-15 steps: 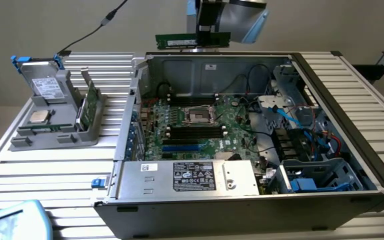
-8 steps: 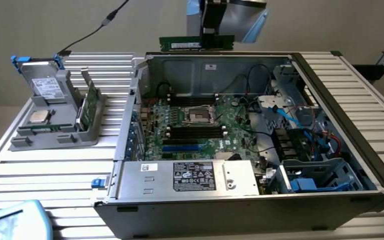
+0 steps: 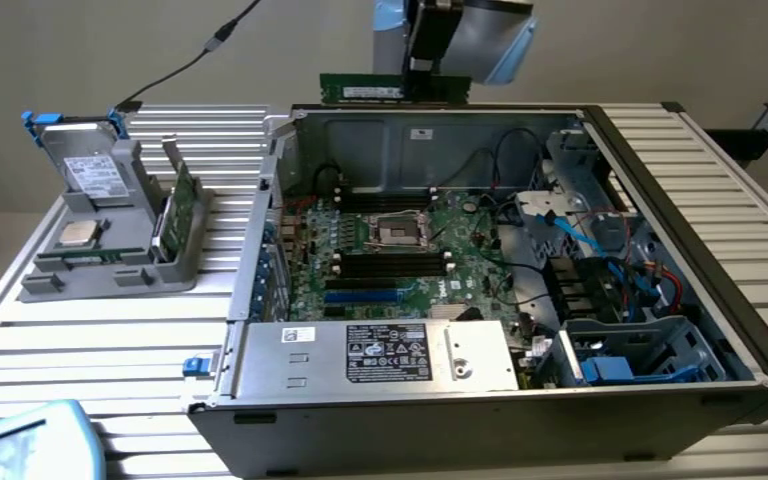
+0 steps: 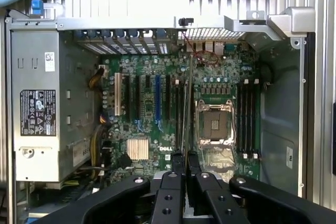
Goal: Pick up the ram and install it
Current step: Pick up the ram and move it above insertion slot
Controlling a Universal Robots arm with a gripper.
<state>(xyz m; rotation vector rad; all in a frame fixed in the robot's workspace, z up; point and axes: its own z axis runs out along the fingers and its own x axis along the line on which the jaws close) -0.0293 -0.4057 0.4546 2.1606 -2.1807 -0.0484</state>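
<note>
The gripper [image 3: 420,70] hangs above an open computer case [image 3: 357,140], its jaws closed on the ram [image 3: 364,91], a green stick held level in the air. From the wrist camera, the ram [image 4: 186,103] shows edge-on as a thin line between the fingers [image 4: 170,187], over the motherboard [image 4: 147,129]. A grey holder [image 3: 104,270] stands beside the case, at the exterior view's left.

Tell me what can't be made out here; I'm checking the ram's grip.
- Exterior view: gripper cut off by the top edge, above the ram.
- Wrist view: ram edge-on, its chips and label hidden.
- Which of the slots it hangs over: cannot tell in either view.
</note>
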